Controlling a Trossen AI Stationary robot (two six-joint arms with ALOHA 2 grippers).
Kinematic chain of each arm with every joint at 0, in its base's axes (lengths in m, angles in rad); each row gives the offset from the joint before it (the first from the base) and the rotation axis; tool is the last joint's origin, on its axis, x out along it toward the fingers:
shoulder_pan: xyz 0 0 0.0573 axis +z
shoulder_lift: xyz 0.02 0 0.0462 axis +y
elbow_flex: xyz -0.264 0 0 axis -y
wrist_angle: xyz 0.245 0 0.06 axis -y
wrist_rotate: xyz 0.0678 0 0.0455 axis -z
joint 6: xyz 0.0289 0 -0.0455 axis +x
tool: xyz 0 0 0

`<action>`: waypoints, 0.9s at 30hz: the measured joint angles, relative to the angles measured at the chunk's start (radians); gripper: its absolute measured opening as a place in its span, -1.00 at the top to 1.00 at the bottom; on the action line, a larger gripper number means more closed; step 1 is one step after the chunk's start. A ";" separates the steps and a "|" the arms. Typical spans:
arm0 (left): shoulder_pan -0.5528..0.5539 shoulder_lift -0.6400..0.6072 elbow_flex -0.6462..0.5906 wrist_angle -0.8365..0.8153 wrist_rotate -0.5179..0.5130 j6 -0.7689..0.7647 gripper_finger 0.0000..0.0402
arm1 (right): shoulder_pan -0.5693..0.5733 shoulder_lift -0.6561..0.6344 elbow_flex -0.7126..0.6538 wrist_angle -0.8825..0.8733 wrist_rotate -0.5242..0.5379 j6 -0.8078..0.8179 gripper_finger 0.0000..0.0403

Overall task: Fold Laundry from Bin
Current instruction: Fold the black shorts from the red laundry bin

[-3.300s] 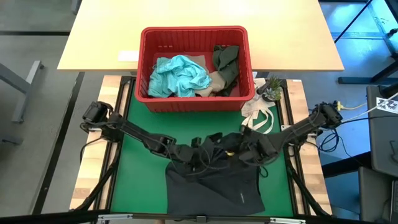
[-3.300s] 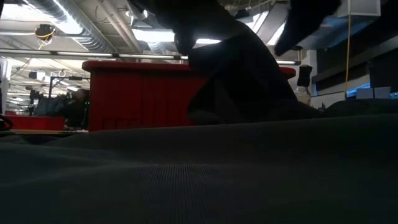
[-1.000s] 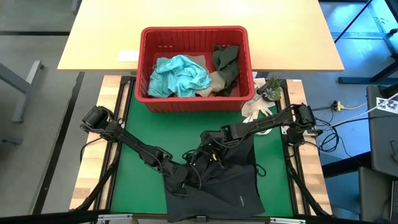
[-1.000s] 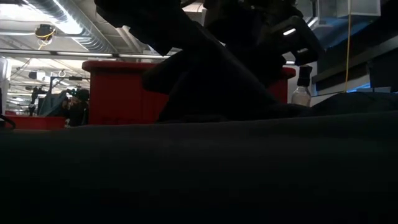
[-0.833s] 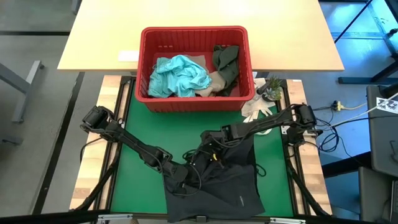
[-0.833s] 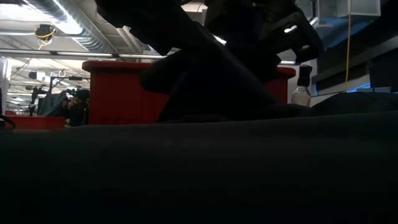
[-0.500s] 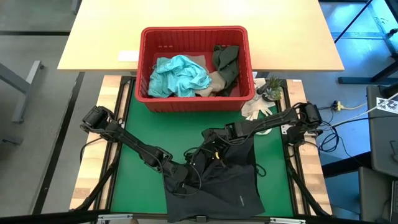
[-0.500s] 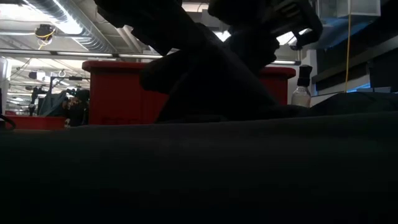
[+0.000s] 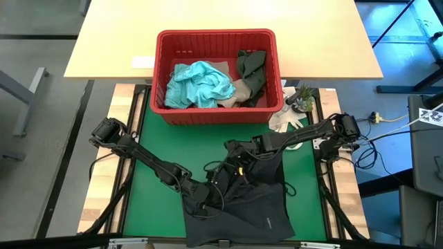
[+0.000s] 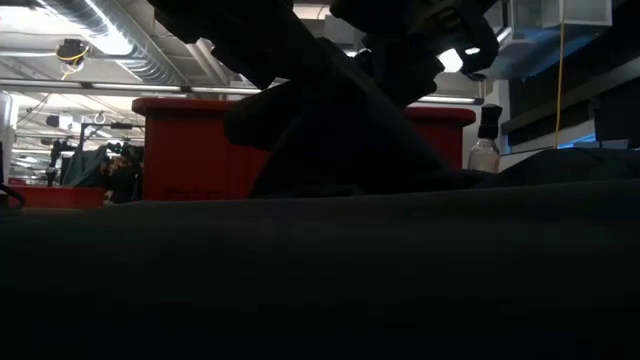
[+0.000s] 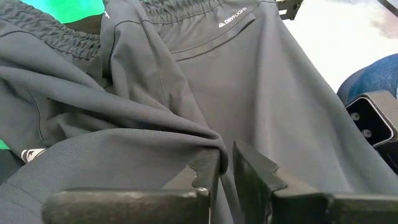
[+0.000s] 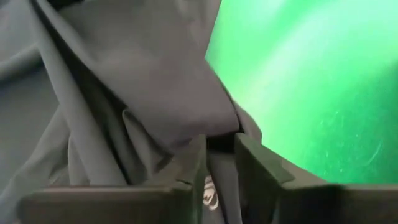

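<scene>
A black garment (image 9: 252, 200), shorts with an elastic waistband (image 11: 180, 7), lies spread on the green mat (image 9: 159, 138) at the near middle. My left gripper (image 9: 206, 199) is shut on it at its left part. My right gripper (image 9: 230, 148) is part open at its far left corner. The red bin (image 9: 216, 114) stands at the far side and holds a light teal garment (image 9: 201, 83), a dark olive one (image 9: 250, 66) and a beige one (image 9: 239, 90). My left gripper pinches a raised fold of the black garment (image 11: 214, 148) between its two fingers, coming slantwise from the table's left. The cloth around the fold is bunched and slack, and the rest lies on the mat. My right gripper has its two fingers part open at a bunched fold of the black garment (image 12: 219, 127), coming from the table's right, low over the mat. The cloth is gathered up at the fingers; its near part lies on the mat.
A white cloth bag (image 9: 287, 124) and a small potted plant (image 9: 301, 97) lie at the bin's right. A bottle (image 10: 484, 140) stands at the right in the low view. Bare green mat lies left of the garment. A blue-clad leg (image 11: 367, 74) shows beyond the table's near edge.
My right gripper, part open at the garment's far corner, has gone a little toward the table's left and near edge. My left gripper has gone lower and toward the table's near edge. The rest of the garment has stayed on the mat.
</scene>
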 joint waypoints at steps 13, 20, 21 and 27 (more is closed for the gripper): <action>0.000 0.000 0.000 0.000 0.000 0.000 0.81 | 0.000 0.032 0.002 0.150 -0.059 -0.066 -0.08; 0.000 0.000 0.000 0.000 0.000 0.000 0.81 | 0.000 0.068 0.001 0.129 -0.079 -0.091 -0.02; 0.000 0.000 0.000 0.000 0.000 0.000 0.81 | 0.000 0.068 0.001 0.130 -0.079 -0.099 -0.02; 0.000 0.000 0.000 0.000 0.000 0.000 0.81 | 0.000 0.067 0.001 0.065 -0.108 -0.079 -0.01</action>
